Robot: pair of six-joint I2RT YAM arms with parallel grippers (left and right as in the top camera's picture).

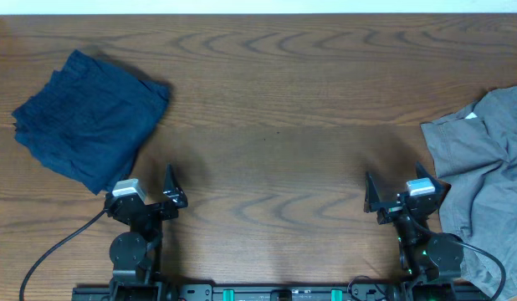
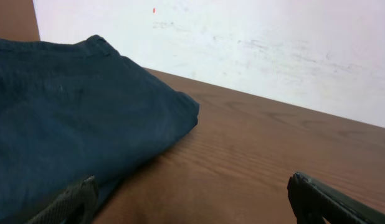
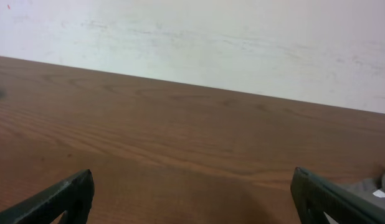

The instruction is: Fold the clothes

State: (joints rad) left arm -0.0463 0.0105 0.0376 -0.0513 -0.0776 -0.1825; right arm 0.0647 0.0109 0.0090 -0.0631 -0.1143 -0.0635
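Note:
A dark navy garment (image 1: 87, 117) lies folded at the table's far left; it fills the left of the left wrist view (image 2: 61, 118). Light grey shorts (image 1: 488, 167) lie crumpled at the right edge, partly off the frame; a small bit shows in the right wrist view (image 3: 374, 185). My left gripper (image 1: 150, 186) is open and empty, just near the navy garment's front corner (image 2: 192, 193). My right gripper (image 1: 405, 186) is open and empty beside the grey shorts' left edge (image 3: 192, 193).
The brown wooden table (image 1: 275, 109) stretches between the two garments. A white wall (image 3: 211, 37) rises behind the far edge. Black cables run from both grippers toward the front edge.

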